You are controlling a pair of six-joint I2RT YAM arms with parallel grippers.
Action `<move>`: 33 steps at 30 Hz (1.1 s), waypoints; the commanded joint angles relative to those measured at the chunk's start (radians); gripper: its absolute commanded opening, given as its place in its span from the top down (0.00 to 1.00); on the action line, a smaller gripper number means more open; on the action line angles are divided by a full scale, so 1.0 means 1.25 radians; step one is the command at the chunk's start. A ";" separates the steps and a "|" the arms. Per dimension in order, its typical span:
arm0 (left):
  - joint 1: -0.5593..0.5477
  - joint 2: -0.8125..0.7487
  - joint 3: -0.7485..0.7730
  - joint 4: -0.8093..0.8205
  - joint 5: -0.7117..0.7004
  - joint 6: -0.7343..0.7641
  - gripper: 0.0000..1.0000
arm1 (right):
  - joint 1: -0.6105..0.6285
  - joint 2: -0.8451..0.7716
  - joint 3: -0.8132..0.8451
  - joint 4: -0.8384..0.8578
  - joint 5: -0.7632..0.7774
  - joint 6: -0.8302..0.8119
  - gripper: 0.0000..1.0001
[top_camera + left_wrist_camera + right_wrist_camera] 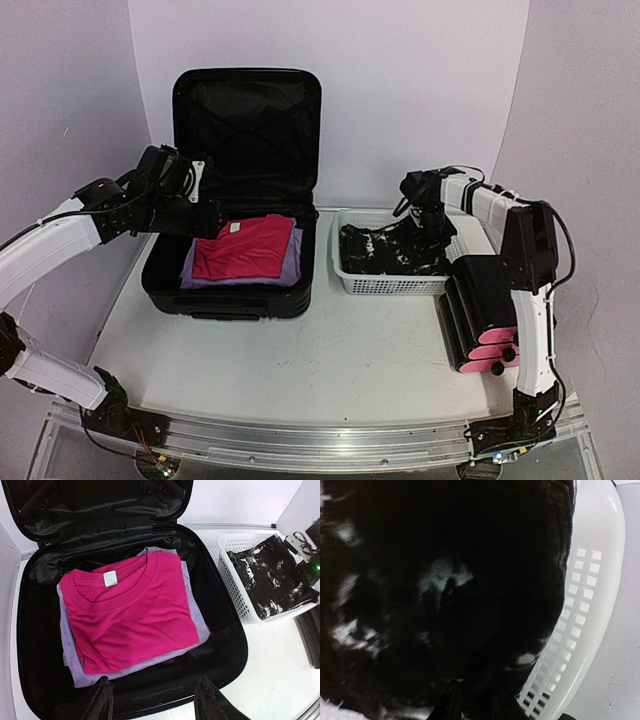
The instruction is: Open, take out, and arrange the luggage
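The luggage (245, 130), a large black suitcase, lies open with its lid upright. Inside, a folded pink shirt (245, 248) lies on a lavender garment (290, 262). My left gripper (207, 215) hovers at the suitcase's left edge. In the left wrist view it (155, 702) is open and empty above the near rim, with the pink shirt (130, 615) ahead of it. My right gripper (432, 222) is down in the white basket (355, 283). In the right wrist view it (476, 702) has its fingers close together on the black-and-white garment (445, 580).
A black box with pink drawer fronts (482, 325) stands at the right, beside the basket and next to the right arm. The basket (231, 575) with the black-and-white garment (272, 577) sits just right of the suitcase. White walls close in behind.
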 commanded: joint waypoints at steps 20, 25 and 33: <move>0.005 -0.038 -0.013 0.024 0.011 -0.015 0.45 | 0.078 -0.005 0.137 0.108 0.072 0.006 0.57; 0.005 -0.040 -0.011 0.024 0.020 -0.021 0.46 | 0.058 0.049 0.191 0.169 0.064 0.009 0.54; 0.005 -0.049 -0.023 0.025 0.035 -0.031 0.46 | -0.012 0.208 0.295 0.236 0.027 0.014 0.50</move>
